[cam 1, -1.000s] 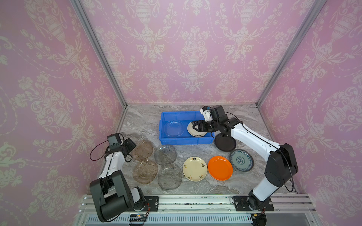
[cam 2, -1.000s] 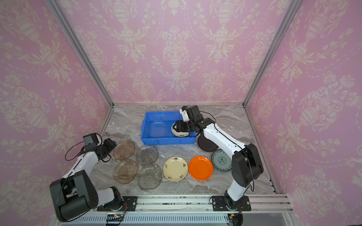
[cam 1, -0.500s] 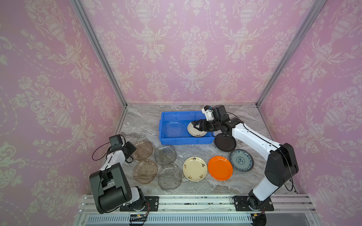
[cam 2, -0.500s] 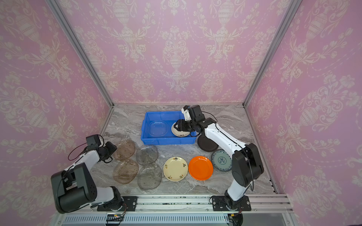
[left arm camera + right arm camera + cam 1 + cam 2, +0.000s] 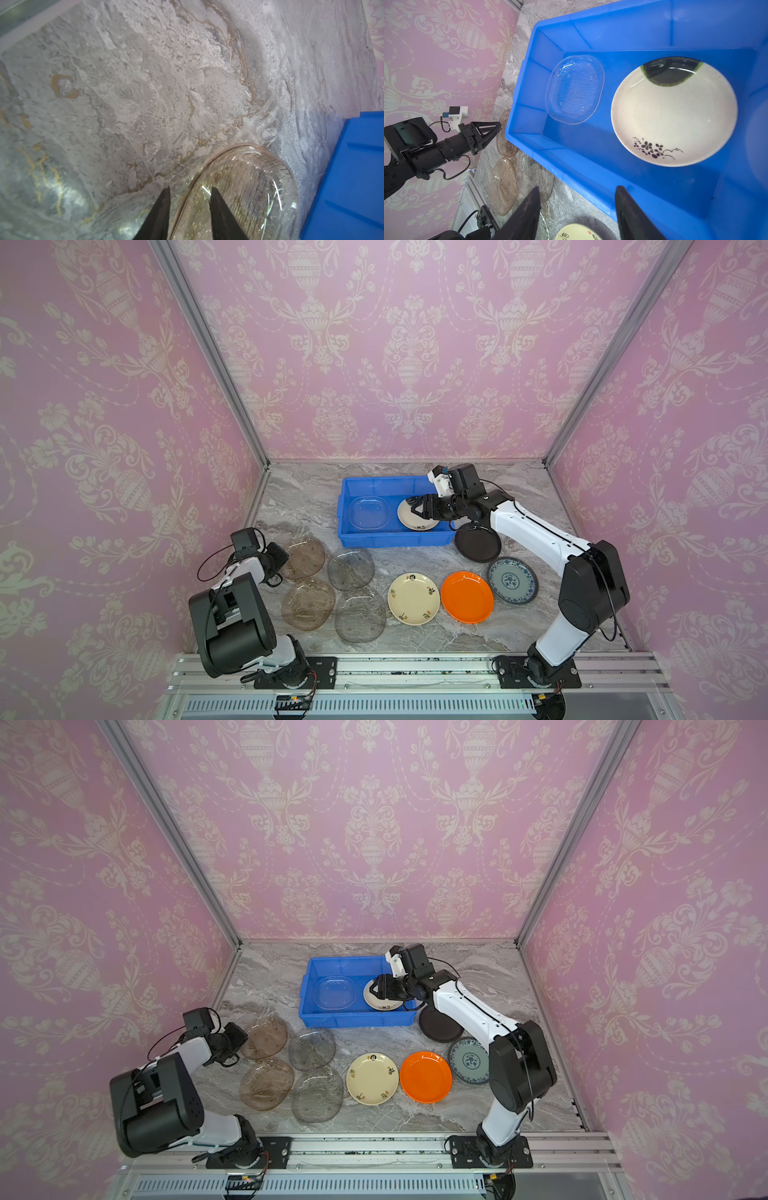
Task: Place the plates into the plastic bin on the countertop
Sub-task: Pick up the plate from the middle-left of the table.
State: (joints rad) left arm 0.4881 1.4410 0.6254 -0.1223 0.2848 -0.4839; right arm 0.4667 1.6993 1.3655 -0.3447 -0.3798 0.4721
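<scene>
Only in left wrist: left fingers [image 5: 160, 216] apart, straddling amber plate [image 5: 249, 187] rim. Only in right wrist: right fingers [image 5: 527, 216] spread, empty, over bin [image 5: 529, 104].

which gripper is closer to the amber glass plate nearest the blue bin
Left. The left gripper has its fingers astride the rim of the amber plate; the right gripper hangs open over the blue bin, above the cream plate inside it.
</scene>
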